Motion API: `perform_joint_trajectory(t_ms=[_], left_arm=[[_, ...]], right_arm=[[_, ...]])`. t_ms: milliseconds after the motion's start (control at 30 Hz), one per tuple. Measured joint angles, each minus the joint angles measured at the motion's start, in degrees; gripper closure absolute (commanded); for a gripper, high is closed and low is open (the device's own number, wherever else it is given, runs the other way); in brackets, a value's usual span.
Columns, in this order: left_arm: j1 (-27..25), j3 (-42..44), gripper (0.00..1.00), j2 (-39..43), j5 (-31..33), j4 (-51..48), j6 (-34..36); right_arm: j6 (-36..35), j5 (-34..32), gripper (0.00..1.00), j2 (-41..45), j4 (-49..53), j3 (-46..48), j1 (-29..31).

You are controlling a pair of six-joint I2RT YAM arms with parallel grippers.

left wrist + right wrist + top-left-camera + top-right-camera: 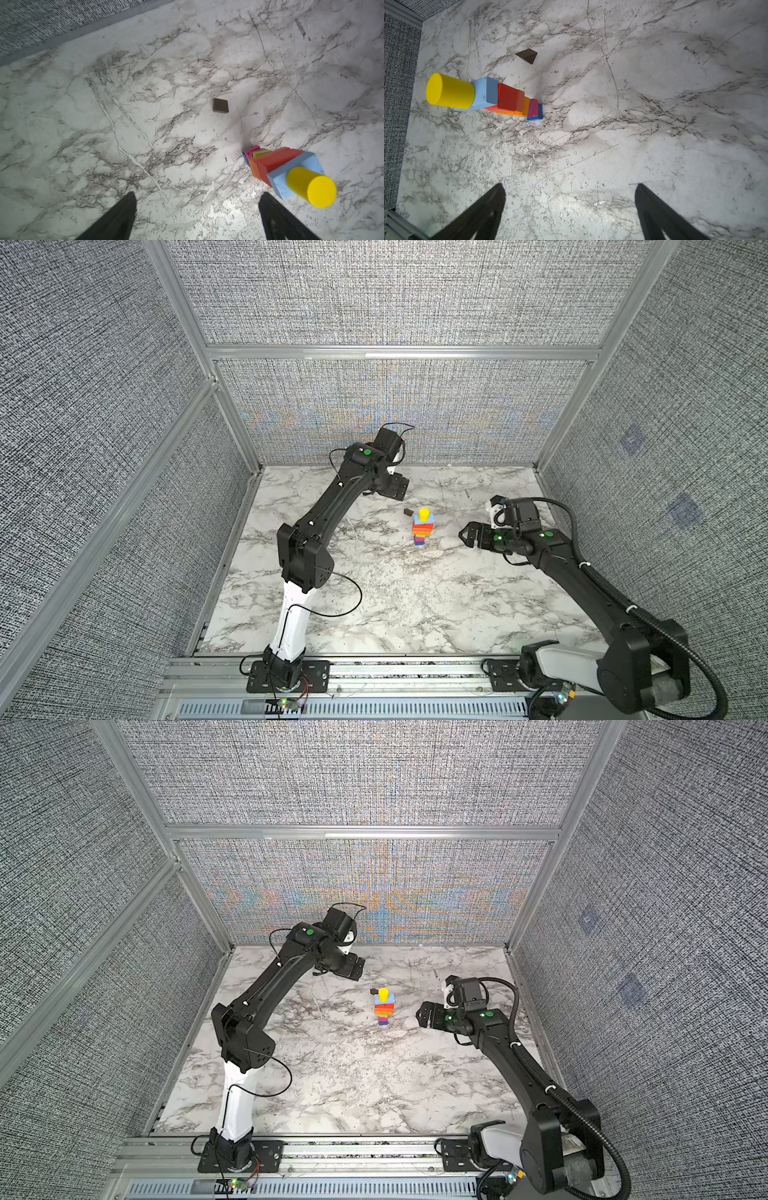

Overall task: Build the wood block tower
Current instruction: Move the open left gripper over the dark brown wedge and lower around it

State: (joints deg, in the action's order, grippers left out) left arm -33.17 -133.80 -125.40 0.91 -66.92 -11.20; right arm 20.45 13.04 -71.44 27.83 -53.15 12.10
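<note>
Ahead of and below the left claw point(197, 194), the dark brown block point(220, 105) is seen lying alone on the table point(104, 124), well apart from the claw and close to its midline. The left claw is spread wide and nothing is held in it. Off to one side of that claw the tower point(278, 166) is found, capped by the yellow cylinder point(311, 187), with the block near its foot on the left claw's side. No long axis is shown by the block; its flat sides are judged roughly square to the claw's closing line. The right claw point(569, 185) is likewise spread and empty, and is judged the farther one, since the block is placed beyond the tower's foot from it.
</note>
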Motion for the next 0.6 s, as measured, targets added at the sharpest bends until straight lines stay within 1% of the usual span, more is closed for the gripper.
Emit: perform_joint_trajectory(t_ms=[267, 400, 600], left_arm=[[2.38, -3.37, 0.06, -9.22, -4.39, 4.2, -1.09], [2.91, -6.54, 0.07, -13.9, -8.2, 6.36, -1.44], [4.24, -8.68, 0.07, -19.39, -12.98, 9.57, -2.29]], right_arm=[[-0.24, -0.87, 0.01, -1.31, 0.04, 0.0, 0.42], [-0.66, -1.68, 0.01, -1.84, 0.07, 0.0, 0.7], [-0.83, -2.16, 0.01, -1.05, -0.7, 0.63, 1.03]])
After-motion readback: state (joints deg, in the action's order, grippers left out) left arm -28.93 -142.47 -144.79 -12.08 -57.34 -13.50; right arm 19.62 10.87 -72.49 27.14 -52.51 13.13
